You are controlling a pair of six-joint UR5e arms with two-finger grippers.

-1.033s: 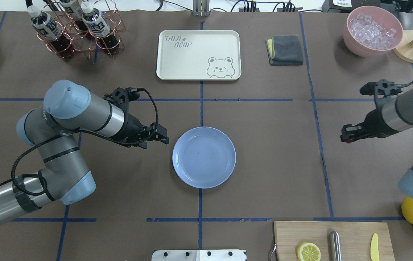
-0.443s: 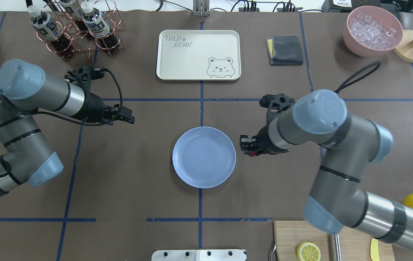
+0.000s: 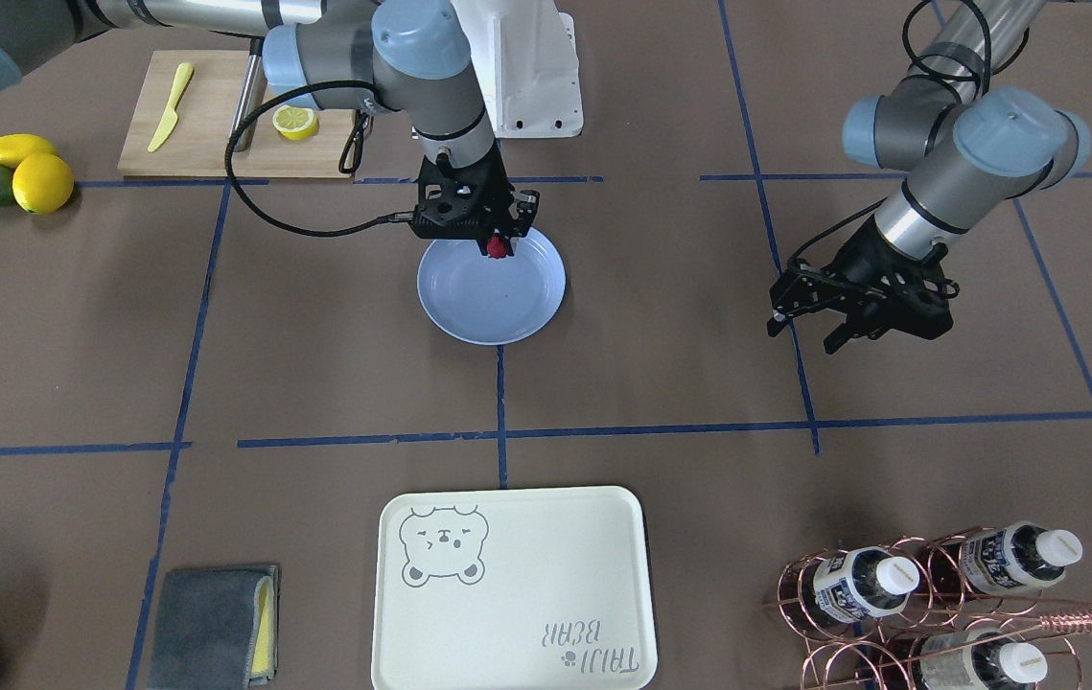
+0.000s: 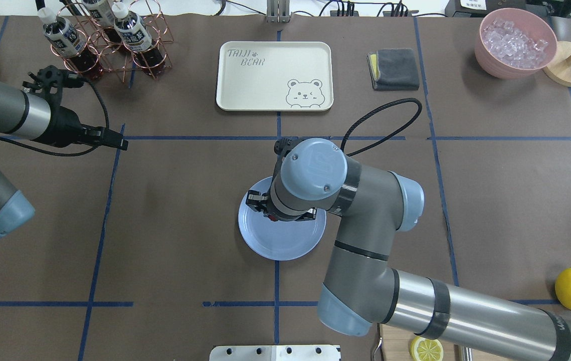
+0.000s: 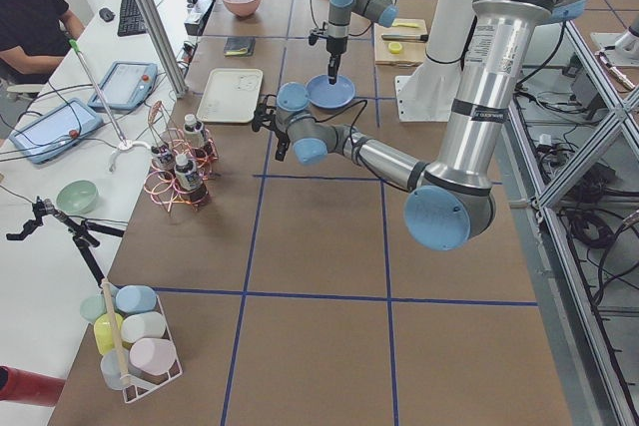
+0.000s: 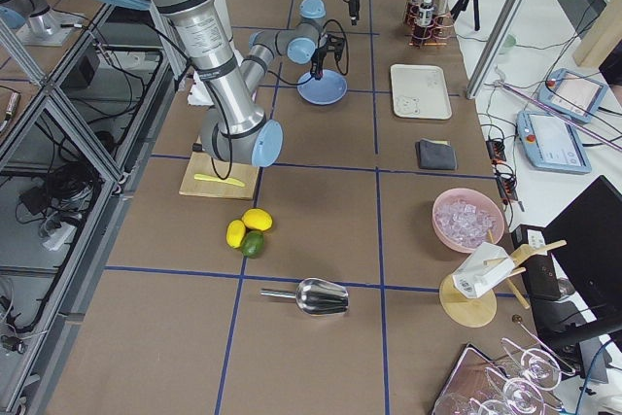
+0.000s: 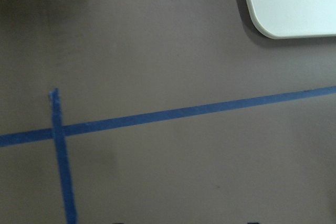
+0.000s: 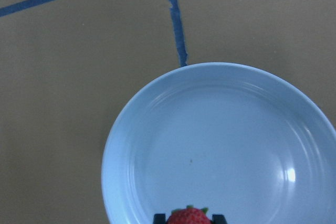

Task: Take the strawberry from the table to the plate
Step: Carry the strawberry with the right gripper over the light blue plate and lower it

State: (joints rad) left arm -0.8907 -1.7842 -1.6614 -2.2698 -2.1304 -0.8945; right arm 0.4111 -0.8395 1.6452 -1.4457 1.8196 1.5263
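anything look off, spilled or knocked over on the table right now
Nothing stands out. The right gripper holds the strawberry over the plate, which sits flat and bare. The cream tray lies square to the tape lines, and no spill shows on the table.

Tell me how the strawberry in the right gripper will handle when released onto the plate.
The strawberry is small and roundish, so it will probably roll a little once the right gripper opens. The plate looks glossy, so the berry may slide, though the raised rim should contain it. Pinched in the jaws, it could bruise under a hard squeeze.
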